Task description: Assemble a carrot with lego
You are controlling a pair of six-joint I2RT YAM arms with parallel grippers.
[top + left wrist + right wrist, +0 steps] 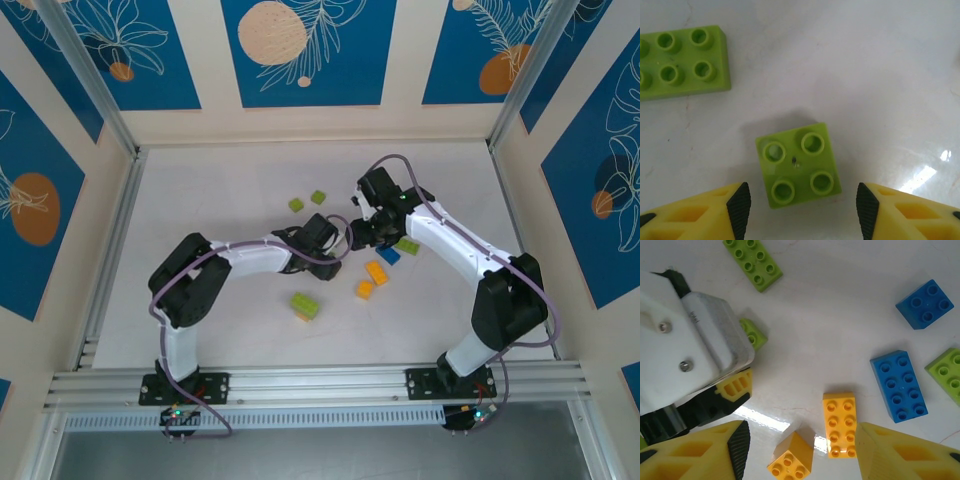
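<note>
The green square brick (797,165) lies studs up on the glossy white table (880,75). My left gripper (803,206) hangs open astride it, both fingers clear of its sides. A longer green brick (682,62) lies near it. To its right my right gripper (800,454) stands open above an orange brick (840,425), with a blue brick (899,386) further right. Blue wall panels (300,40) with orange discs enclose the table.

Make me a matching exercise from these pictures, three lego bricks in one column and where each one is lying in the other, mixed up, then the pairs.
1. square green brick
2. long orange brick
3. long blue brick

a. beside a small orange brick
b. between the left gripper's open fingers
c. beside a lime brick at the right wrist view's edge

Pairs: 1-b, 2-a, 3-c
</note>
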